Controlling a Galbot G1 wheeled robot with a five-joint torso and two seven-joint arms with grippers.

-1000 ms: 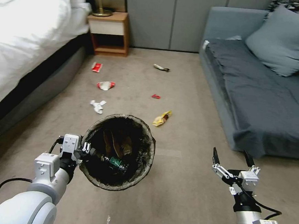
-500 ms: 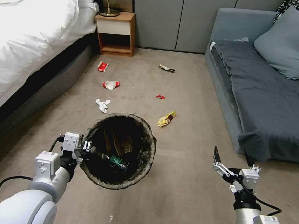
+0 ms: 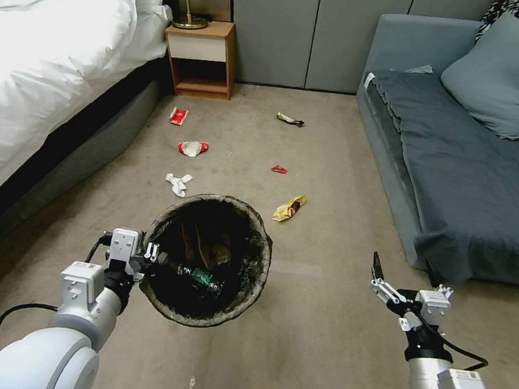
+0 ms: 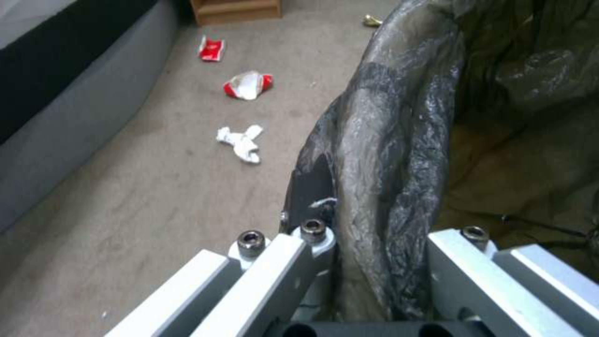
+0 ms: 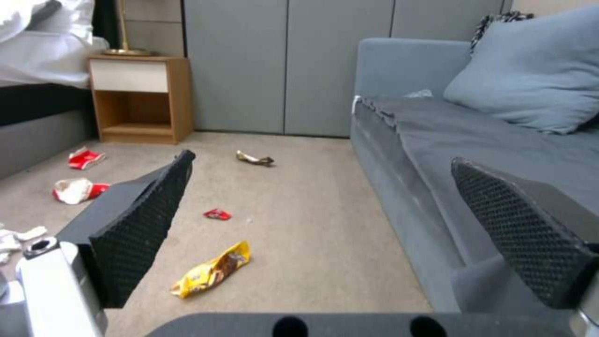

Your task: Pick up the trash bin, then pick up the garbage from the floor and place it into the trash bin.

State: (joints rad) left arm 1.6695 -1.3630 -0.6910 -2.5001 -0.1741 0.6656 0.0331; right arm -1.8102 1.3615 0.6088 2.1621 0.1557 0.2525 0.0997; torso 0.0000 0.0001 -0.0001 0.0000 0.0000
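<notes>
Left gripper (image 3: 151,257) clamps trash bin (image 3: 251,290) rim.

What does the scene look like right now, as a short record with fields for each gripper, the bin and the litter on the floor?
left gripper: shut on the rim of the trash bin, held off the carpet
right gripper: open, empty, beside the sofa
bin contents: green-label bottle, brownish wrappers
nearest litter: yellow wrapper, white paper
farther litter: red-and-white packet, red packet, small red scrap, dark wrapper
</notes>
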